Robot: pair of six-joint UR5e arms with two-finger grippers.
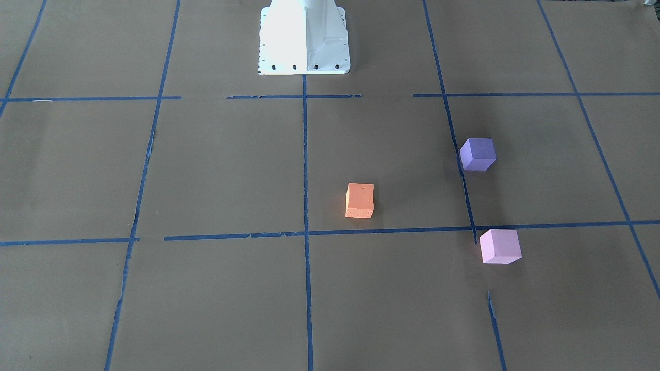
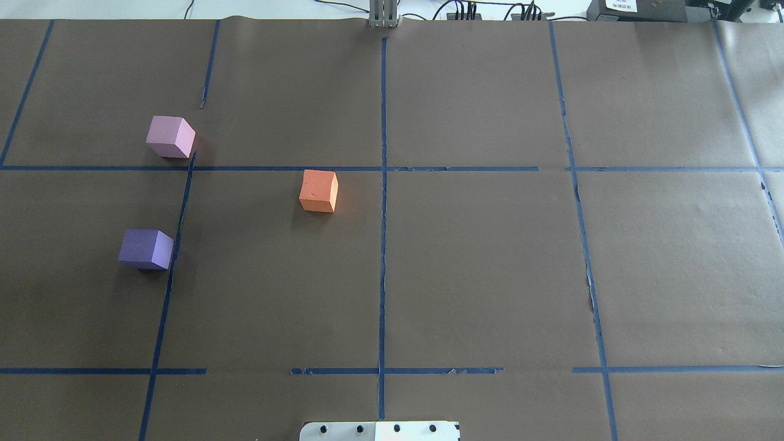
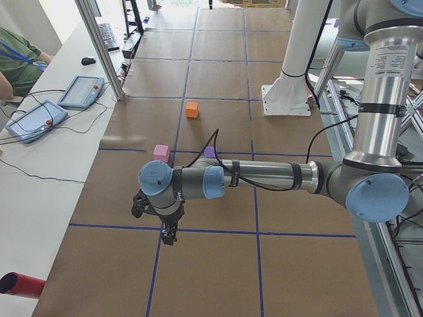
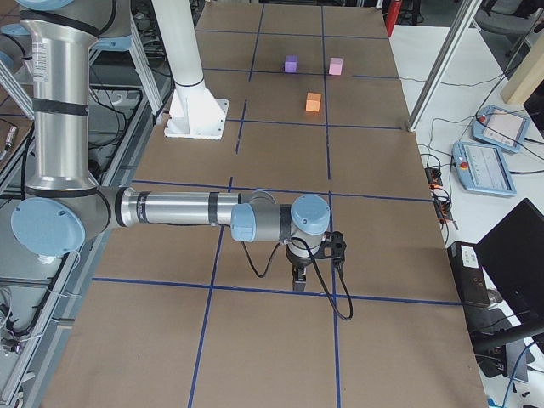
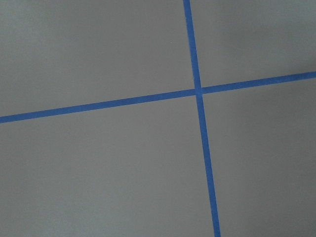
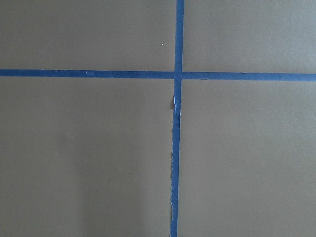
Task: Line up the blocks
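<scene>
Three cubes sit apart on the brown table. The orange block (image 1: pixel 360 201) (image 2: pixel 318 191) is near the middle. The violet-purple block (image 1: pixel 478 154) (image 2: pixel 146 249) and the pale pink block (image 1: pixel 499 247) (image 2: pixel 171 137) lie on the robot's left side, beside a tape line. My left gripper (image 3: pixel 168 234) shows only in the exterior left view, hanging over the table's left end, nearer the camera than the blocks. My right gripper (image 4: pixel 299 280) shows in the exterior right view and barely at the top edge of the exterior left view, over the right end, far from the blocks. I cannot tell whether either is open or shut. Both wrist views show only paper and tape.
Blue tape lines (image 2: pixel 383 184) divide the brown paper into squares. The white robot base (image 1: pixel 303 38) stands at the table's near edge. Operators' tablets (image 3: pixel 80 91) and cables lie on the white bench along the far side; a person's arm (image 3: pixel 14 63) shows there.
</scene>
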